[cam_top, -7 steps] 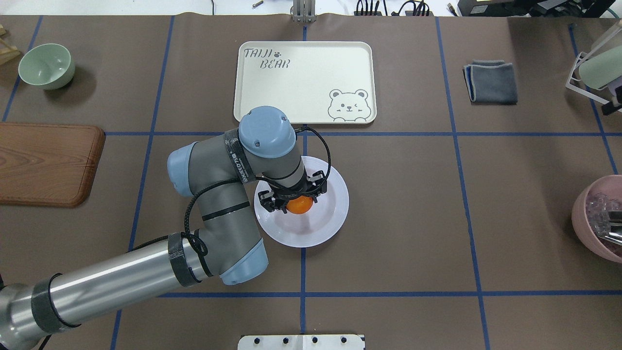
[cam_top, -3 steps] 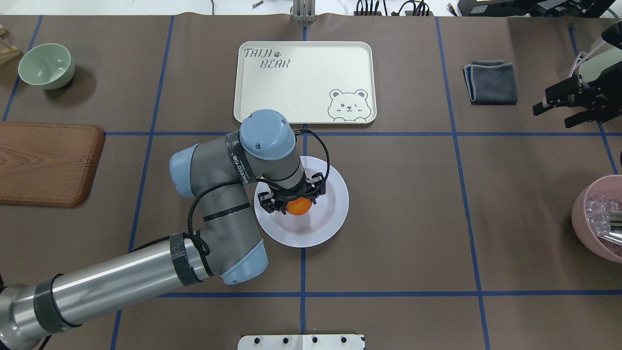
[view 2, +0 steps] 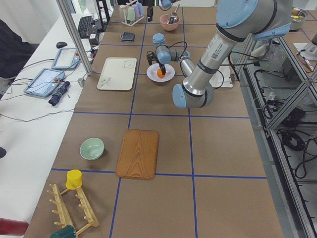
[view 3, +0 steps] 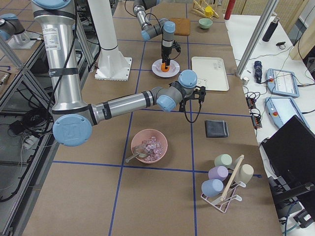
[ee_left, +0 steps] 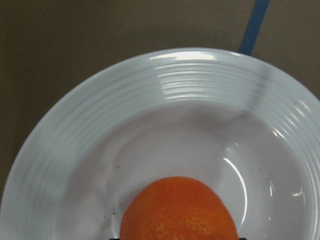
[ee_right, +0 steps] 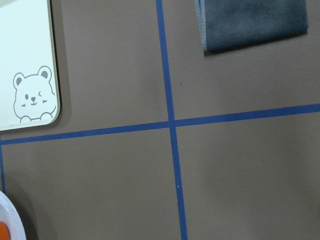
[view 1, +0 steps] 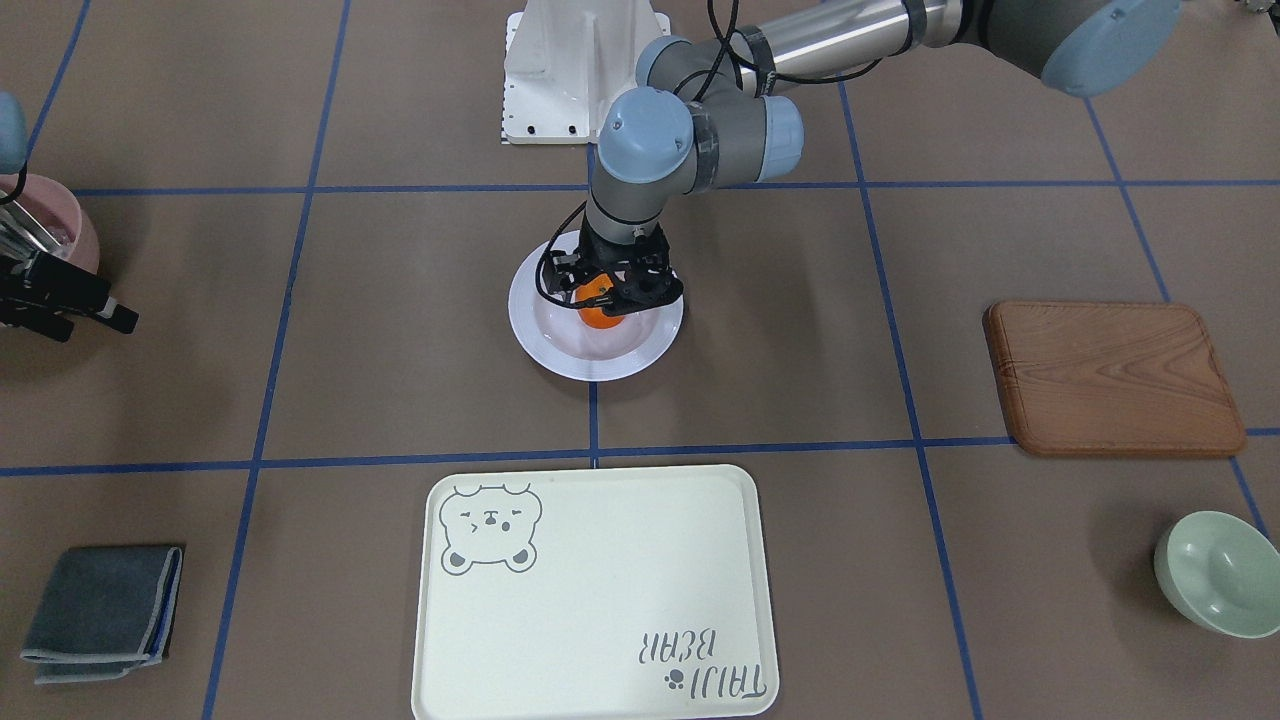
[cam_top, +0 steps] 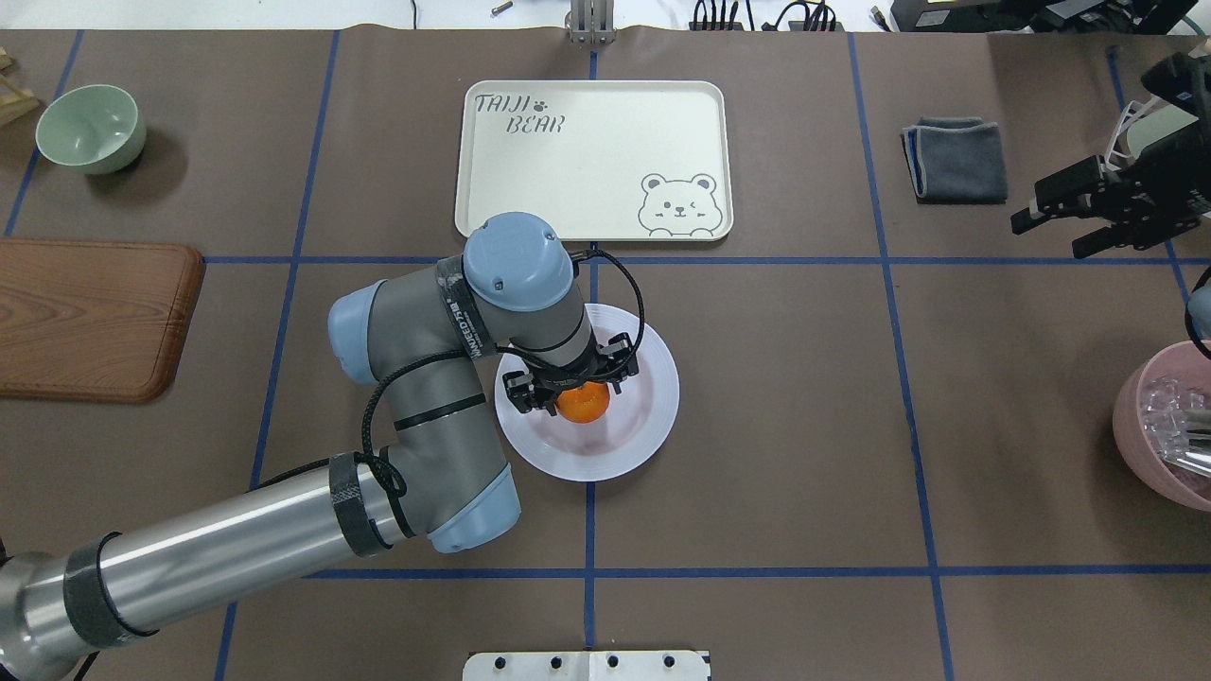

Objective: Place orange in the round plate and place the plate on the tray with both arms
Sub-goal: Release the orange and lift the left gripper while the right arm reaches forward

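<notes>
The orange (cam_top: 583, 405) rests in the well of the white round plate (cam_top: 653, 397) at the table's middle. My left gripper (cam_top: 577, 384) hangs straight over the plate, open, with a finger on each side of the orange. The left wrist view shows the orange (ee_left: 177, 210) sitting low in the plate (ee_left: 190, 85). The cream tray (cam_top: 591, 161) with the bear drawing lies just beyond the plate. My right gripper (cam_top: 1045, 238) is open and holds nothing, high at the right edge and far from the plate. The front view shows the orange (view 1: 597, 312), plate (view 1: 560, 345) and tray (view 1: 600, 600).
A brown wooden board (cam_top: 90, 317) and a pale green bowl (cam_top: 90, 128) are at the left. A folded grey cloth (cam_top: 956, 159) lies at the back right. A pink bowl (cam_top: 1168, 426) with clear pieces stands at the right edge, below the right gripper.
My right gripper has come into the overhead view from the right edge and moved left. More of the orange shows below my left gripper, whose arm has shifted slightly.
</notes>
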